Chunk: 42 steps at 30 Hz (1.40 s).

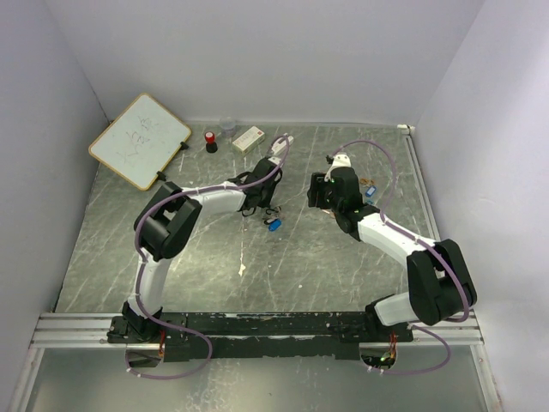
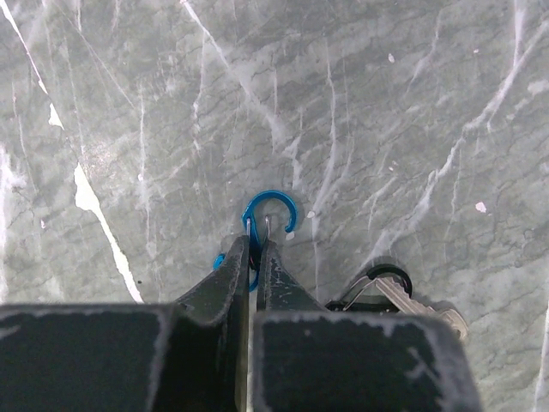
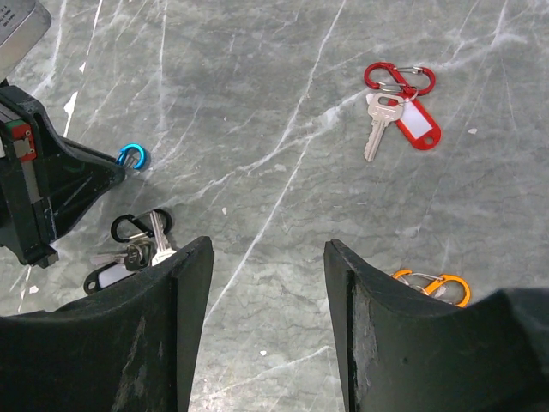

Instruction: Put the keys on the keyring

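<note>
Spanning the overhead view, the green marbled table (image 1: 300, 266) carried a whiteboard (image 1: 140, 140) at its ten o'clock corner. A white block (image 1: 248, 138) and a red-capped cylinder (image 1: 209, 142) stood near eleven o'clock. The left arm (image 1: 171, 223) and the right arm (image 1: 403, 245) both reached toward the middle.

The left gripper (image 2: 255, 245) had its fingers pressed together, clamped on the straight side of the blue clip (image 2: 270, 210). The clip's hooked loop jutted past the fingertips, low over the table. The right gripper (image 3: 268, 249) hung above the surface with its fingers apart, holding nothing.

Seen from the right wrist, the keys lay in separate bunches. The silver key (image 3: 380, 120) and the red tag (image 3: 419, 126) hung on a red clip (image 3: 399, 79) at one o'clock. The black clip (image 3: 137, 227) with its keys lay at eight o'clock, just beside the left gripper. The orange clip (image 3: 437, 283) showed at four o'clock, partly hidden by the right finger.
</note>
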Motion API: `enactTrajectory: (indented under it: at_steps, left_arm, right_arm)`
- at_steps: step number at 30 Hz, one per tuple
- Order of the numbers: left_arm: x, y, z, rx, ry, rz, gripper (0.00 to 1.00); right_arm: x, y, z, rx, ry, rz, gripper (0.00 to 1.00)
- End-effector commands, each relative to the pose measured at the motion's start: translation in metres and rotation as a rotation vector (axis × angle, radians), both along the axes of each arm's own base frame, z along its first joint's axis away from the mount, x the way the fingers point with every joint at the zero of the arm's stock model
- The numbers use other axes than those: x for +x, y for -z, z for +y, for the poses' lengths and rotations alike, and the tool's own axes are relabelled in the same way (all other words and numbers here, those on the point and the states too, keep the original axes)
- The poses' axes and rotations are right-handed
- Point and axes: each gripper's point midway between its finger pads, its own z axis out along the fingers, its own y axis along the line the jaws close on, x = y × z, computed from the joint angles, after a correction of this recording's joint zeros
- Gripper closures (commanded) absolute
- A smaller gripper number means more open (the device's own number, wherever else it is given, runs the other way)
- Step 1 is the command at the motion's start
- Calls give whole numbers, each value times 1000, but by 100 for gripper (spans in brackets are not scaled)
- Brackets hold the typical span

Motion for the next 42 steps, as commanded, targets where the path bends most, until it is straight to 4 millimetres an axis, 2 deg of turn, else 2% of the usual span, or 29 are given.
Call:
enactTrajectory:
  at_steps: [1, 5, 11, 16, 18, 26, 42]
  left_arm:
    - [-10, -8, 8, 16, -6, 2, 93]
    - [-9, -30, 15, 13, -29, -29, 93]
    - [-11, -75, 33, -20, -75, -80, 93]
    - [-19, -96, 55, -97, -111, -77, 93]
    - [-23, -99, 63, -120, -125, -69, 93]
    - [-40, -100, 87, -141, -161, -60, 93]
    - [-45, -97, 93, -147, -166, -56, 93]
  right_arm:
    - [0, 8, 1, -6, -22, 15, 46]
    - [-4, 15, 21, 0, -141, 53, 46]
    - [-9, 26, 53, -17, -266, 87, 47]
    - [-12, 39, 78, -30, -319, 128, 48]
    - [-17, 47, 90, -26, -348, 154, 48]
    - [-27, 66, 106, 7, -379, 220, 48]
    - [-30, 85, 116, 47, -384, 285, 48]
